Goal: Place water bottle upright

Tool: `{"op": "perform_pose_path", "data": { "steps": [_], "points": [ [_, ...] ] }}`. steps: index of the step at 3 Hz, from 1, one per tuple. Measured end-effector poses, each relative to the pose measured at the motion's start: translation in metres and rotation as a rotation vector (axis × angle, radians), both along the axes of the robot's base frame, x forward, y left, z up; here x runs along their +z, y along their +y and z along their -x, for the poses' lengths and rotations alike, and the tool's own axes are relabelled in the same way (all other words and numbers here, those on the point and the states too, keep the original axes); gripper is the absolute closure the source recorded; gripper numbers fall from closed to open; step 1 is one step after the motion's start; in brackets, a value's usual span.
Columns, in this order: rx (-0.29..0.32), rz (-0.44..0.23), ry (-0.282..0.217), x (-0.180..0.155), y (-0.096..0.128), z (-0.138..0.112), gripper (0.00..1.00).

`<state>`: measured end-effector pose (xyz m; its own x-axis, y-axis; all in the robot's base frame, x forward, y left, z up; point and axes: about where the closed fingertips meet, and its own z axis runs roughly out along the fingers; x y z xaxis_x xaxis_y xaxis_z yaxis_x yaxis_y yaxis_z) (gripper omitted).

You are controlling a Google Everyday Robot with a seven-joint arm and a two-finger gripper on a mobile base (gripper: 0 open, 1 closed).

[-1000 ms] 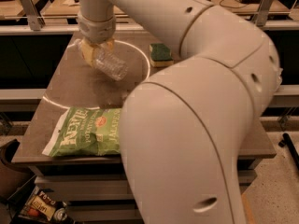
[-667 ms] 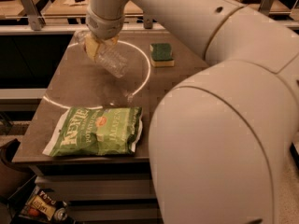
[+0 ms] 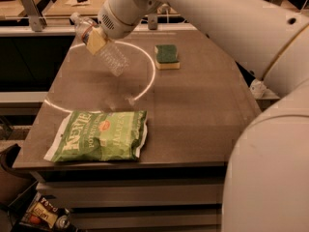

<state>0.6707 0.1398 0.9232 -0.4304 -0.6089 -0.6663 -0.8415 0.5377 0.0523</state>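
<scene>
Camera view: the tool point(image 3: 96, 40) is closed around the water bottle point(image 3: 113, 59), holding it tilted over the worktop's point(image 3: 203, 110) far-left part, cap end highest. A green sponge point(image 3: 166, 56) lies to its right and a green chip bag point(image 3: 99, 135) near the front edge.

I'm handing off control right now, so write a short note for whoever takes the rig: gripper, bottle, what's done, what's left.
Gripper: over the far-left part of the table, shut on the water bottle around its middle.
Water bottle: tilted, cap up toward the far left, base down to the right; it looks clear of the surface, not standing.
Done: bottle grasped.
Left: turn it vertical, set its base on the table, release.
Nearby: green sponge to the right, chip bag at the near edge, both apart from the bottle.
</scene>
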Motion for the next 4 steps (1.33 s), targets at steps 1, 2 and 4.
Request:
{"op": "perform_pose_path", "data": {
  "steps": [1, 2, 4],
  "points": [
    [0.037, -0.127, -0.082, 0.013, 0.009, 0.003, 1.0],
    [0.062, -0.224, -0.142, 0.021, 0.017, 0.008, 1.0],
    [0.108, -0.371, -0.226, 0.027, 0.046, 0.017, 1.0]
  ]
}}
